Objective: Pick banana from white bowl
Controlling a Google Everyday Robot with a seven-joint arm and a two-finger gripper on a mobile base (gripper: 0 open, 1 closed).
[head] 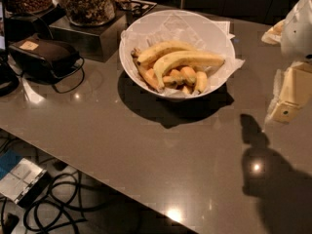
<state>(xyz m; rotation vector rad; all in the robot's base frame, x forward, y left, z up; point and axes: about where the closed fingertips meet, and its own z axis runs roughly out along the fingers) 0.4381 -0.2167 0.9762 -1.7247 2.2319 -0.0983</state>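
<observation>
The white bowl (128,66) stands on the brown table toward the back centre, lined with crinkled white paper. In it, the banana (190,59), long, curved and pale yellow, lies across the front, on top of several stubby orange-yellow small bananas (183,77). A slightly shorter yellow banana (161,49) lies just behind it. My gripper (287,99), cream coloured, hangs at the right edge of the view, above the table. It is to the right of the bowl, well apart from it, and holds nothing that shows.
Two glass jars of nuts (90,4) stand on a metal box (90,37) at the back left. A dark pouch (44,55) with a cable lies left of the bowl. The table's front-left edge drops to a floor with cables (58,201). The gripper's shadow (256,145) falls on the table.
</observation>
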